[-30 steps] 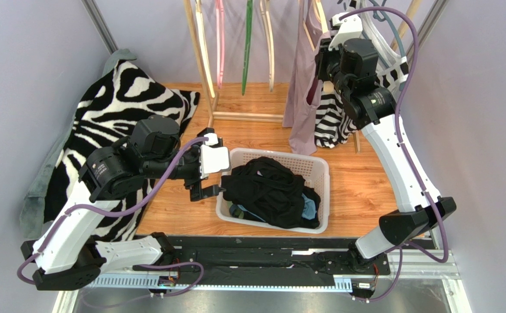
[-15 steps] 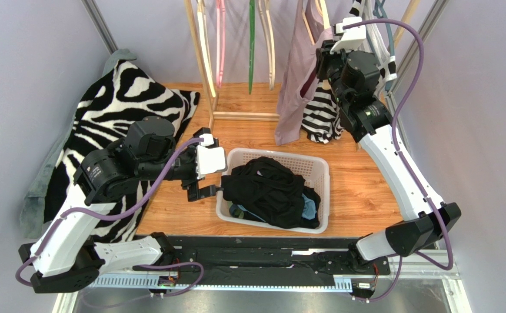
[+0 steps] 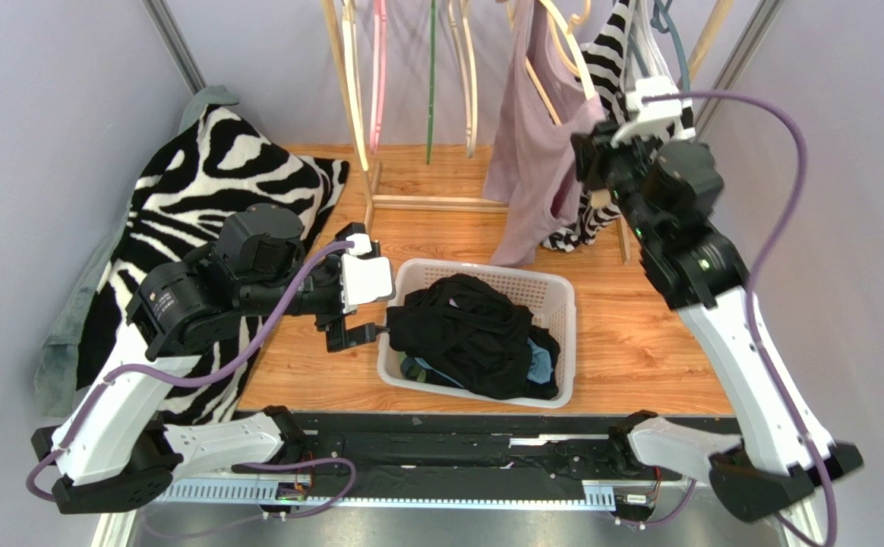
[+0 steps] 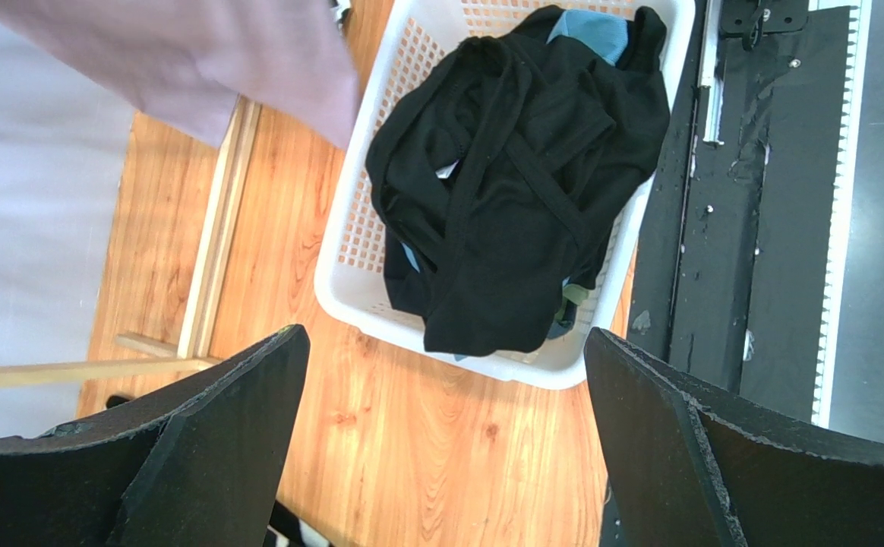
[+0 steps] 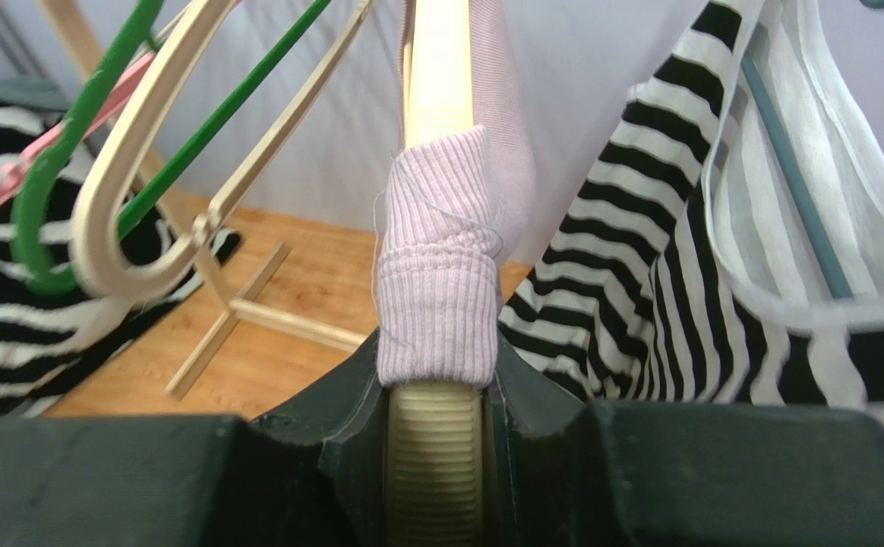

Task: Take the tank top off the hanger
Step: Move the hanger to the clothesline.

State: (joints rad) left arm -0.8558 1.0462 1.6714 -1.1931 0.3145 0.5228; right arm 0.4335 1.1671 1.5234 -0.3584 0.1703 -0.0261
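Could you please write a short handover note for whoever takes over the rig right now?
Left gripper: open, holding nothing, beside the white basket of black clothes.
Right gripper: shut on the wooden hanger, with the strap of the lilac tank top bunched at its fingertips.
Done: hanger gripped and raised.
Left to do: the strap is not yet off the hanger end. Slide it off, free the other shoulder, then probably drop the top in the basket.

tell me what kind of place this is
Probably a robot test cell dressed up as a laundry corner: a wooden clothes rack hung with hangers and a mauve tank top, a white laundry basket of dark clothes, all on a wooden tabletop between plain grey walls.
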